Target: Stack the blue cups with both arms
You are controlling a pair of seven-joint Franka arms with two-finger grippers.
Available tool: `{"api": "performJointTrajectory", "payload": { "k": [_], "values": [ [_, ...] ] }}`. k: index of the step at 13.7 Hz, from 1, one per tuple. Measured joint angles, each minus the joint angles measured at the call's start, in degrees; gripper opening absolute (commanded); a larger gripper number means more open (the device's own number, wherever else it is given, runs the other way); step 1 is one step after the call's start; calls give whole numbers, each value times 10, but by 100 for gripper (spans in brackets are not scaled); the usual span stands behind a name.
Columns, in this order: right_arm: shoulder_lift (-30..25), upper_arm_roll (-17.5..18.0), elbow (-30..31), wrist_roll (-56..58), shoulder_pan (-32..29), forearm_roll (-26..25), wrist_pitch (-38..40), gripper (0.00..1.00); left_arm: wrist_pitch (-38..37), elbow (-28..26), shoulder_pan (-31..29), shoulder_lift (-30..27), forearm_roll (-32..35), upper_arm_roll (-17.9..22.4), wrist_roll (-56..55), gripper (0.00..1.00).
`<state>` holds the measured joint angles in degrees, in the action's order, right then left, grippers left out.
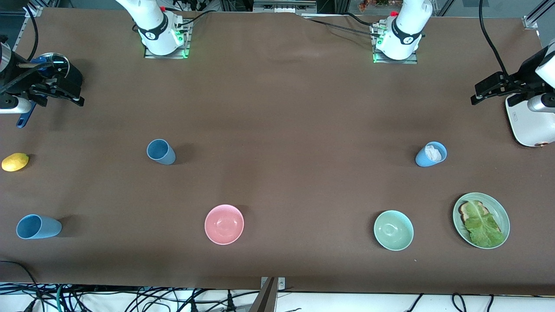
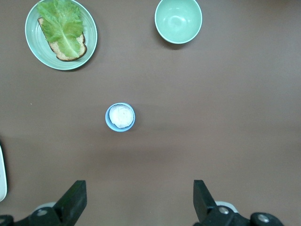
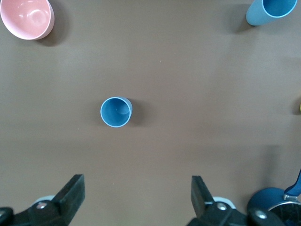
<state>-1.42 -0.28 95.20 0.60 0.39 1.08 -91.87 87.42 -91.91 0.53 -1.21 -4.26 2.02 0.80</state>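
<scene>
Three blue cups stand upright on the brown table. A duskier blue cup (image 1: 161, 151) is toward the right arm's end, also in the right wrist view (image 3: 115, 112). A sky-blue cup (image 1: 38, 226) (image 3: 273, 12) stands nearer the front camera. Another sky-blue cup (image 1: 431, 154) (image 2: 120, 117), with something white inside, is toward the left arm's end. My right gripper (image 1: 69, 93) (image 3: 137, 195) is open and empty, up over the right arm's end. My left gripper (image 1: 485, 89) (image 2: 139, 200) is open and empty, up over the left arm's end.
A pink bowl (image 1: 224, 224) and a mint-green bowl (image 1: 393, 230) sit near the front edge. A green plate (image 1: 498, 208) holds toast and lettuce. A lemon (image 1: 15, 162), a dark blue lidded pot (image 1: 52, 65) and a white appliance (image 1: 529, 125) lie at the table's ends.
</scene>
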Motion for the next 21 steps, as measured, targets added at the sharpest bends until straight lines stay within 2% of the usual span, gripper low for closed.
{"api": "performJointTrajectory", "payload": {
  "k": [21],
  "values": [
    [1,0,0,0,0,0,16,100,0,0,1,0,0,-10,0,100]
  ]
}}
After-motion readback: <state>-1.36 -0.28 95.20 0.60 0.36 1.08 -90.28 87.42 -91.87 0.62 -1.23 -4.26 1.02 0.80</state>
